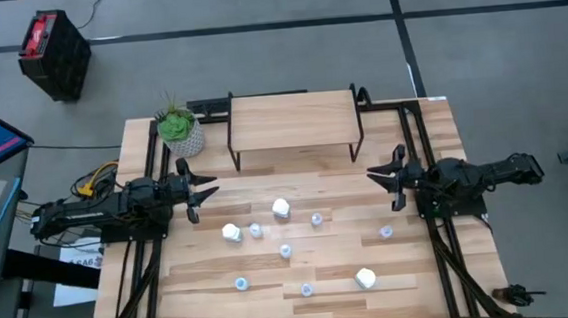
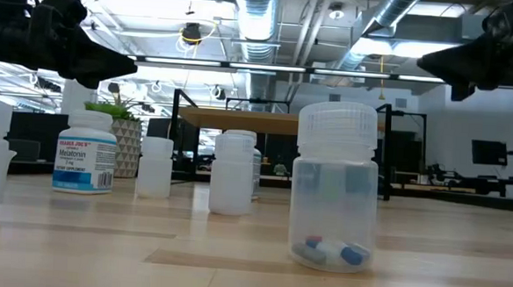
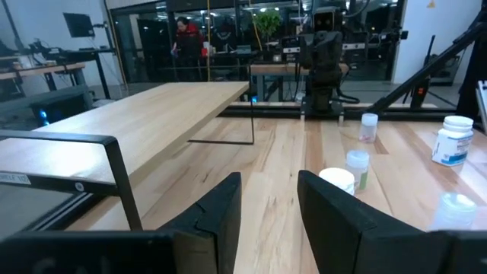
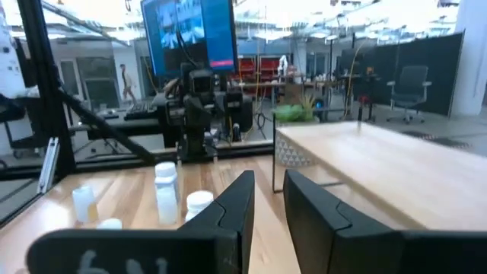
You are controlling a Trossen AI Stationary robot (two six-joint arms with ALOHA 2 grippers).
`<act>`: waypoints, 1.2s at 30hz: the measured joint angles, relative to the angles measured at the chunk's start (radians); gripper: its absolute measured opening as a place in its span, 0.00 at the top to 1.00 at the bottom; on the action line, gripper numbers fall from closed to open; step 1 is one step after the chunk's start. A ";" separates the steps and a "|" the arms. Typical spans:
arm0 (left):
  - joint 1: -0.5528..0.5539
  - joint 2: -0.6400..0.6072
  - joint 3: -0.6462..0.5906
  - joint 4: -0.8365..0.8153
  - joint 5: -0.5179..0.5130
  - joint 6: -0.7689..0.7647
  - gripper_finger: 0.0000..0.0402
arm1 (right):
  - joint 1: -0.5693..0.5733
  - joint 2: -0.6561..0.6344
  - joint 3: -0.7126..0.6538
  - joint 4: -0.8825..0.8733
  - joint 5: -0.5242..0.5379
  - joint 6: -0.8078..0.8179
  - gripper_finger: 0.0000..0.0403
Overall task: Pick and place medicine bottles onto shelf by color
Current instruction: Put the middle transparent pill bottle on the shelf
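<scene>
On the plank tabletop [image 1: 213, 284], nine small medicine bottles [image 1: 281, 208], three opaque white and the rest pale translucent, stood scattered in front of the raised light-wood shelf [image 1: 291, 118], which carried nothing. The left gripper [image 1: 204, 195] and right gripper [image 1: 377, 173] hovered at either side, each with fingers parted by a narrow gap and holding nothing. Bottles stood with clear gaps between them, so a descending finger would be unlikely to knock a neighbour over and send it rolling.
</scene>
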 joint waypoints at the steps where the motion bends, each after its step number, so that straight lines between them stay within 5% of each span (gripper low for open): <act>1: 0.000 0.000 0.000 0.001 0.000 0.000 0.70 | 0.000 0.000 0.000 0.016 0.000 -0.002 0.76; 10: 0.000 0.000 0.000 0.002 -0.012 0.008 0.70 | 0.005 0.000 0.024 0.067 -0.019 0.056 0.73; 19: 0.000 0.000 0.000 0.002 -0.057 0.003 0.70 | 0.008 0.000 0.210 -0.142 -0.047 0.121 0.42; 23: 0.000 0.000 0.000 0.002 -0.058 0.003 0.70 | 0.040 0.023 0.356 -0.367 -0.200 0.273 0.36; 36: 0.000 0.000 0.000 0.002 -0.058 0.001 0.70 | 0.165 0.509 0.795 -0.955 -0.246 0.488 0.45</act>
